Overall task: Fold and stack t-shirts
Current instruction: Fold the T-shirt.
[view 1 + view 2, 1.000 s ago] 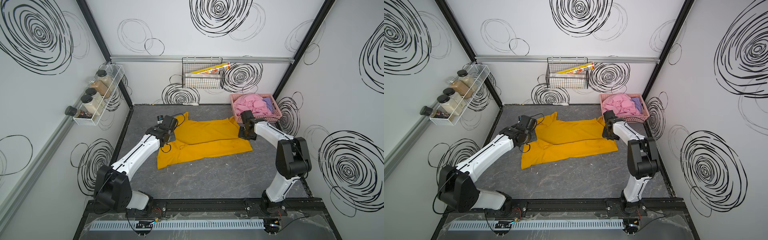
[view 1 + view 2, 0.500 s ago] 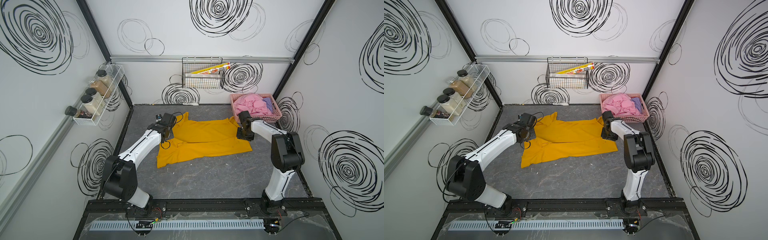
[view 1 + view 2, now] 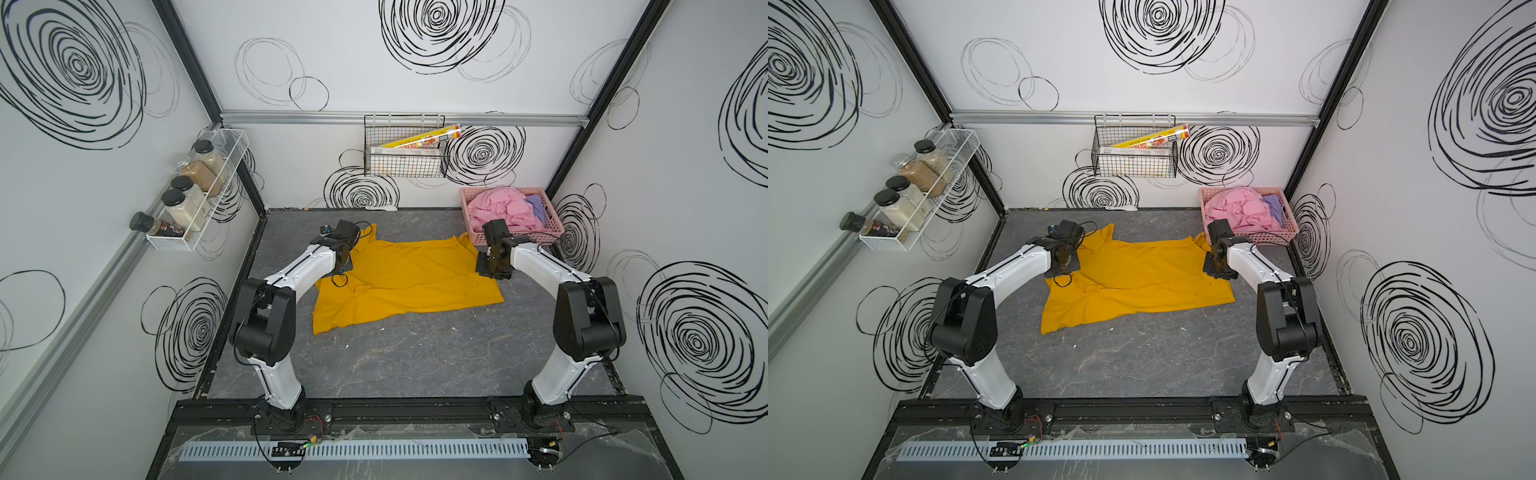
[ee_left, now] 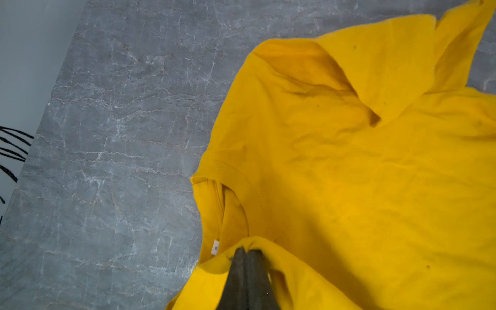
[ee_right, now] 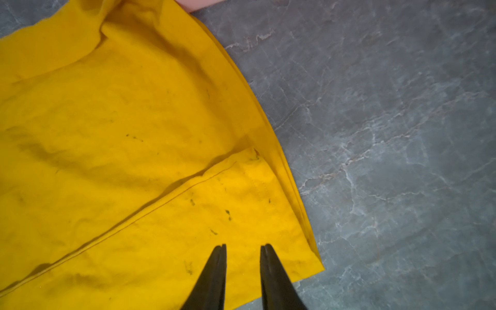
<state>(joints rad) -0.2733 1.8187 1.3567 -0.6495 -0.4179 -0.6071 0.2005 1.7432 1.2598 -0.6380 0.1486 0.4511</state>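
A mustard-yellow t-shirt (image 3: 407, 282) (image 3: 1142, 278) lies spread and partly folded lengthwise on the grey table. My left gripper (image 4: 248, 251) is shut on a pinch of its fabric beside the collar, at the shirt's left end (image 3: 347, 266). My right gripper (image 5: 243, 245) stands open just above the shirt's hem corner (image 5: 281, 255), at the right end (image 3: 492, 272), with nothing between its fingers. A pink t-shirt (image 3: 500, 210) and a lavender t-shirt (image 3: 536, 208) lie crumpled in the pink basket (image 3: 555, 230) at the back right.
The pink basket (image 3: 1289, 232) stands right behind my right wrist. A black wire basket (image 3: 405, 156) with boxes hangs on the back wall. A white wire shelf (image 3: 195, 195) with jars hangs on the left wall. Bare grey table (image 3: 415, 357) lies in front of the shirt.
The right gripper's jaws have come apart over the hem corner. The left arm's elbow has swung up and forward, while its gripper stays shut on the fabric at the collar end.
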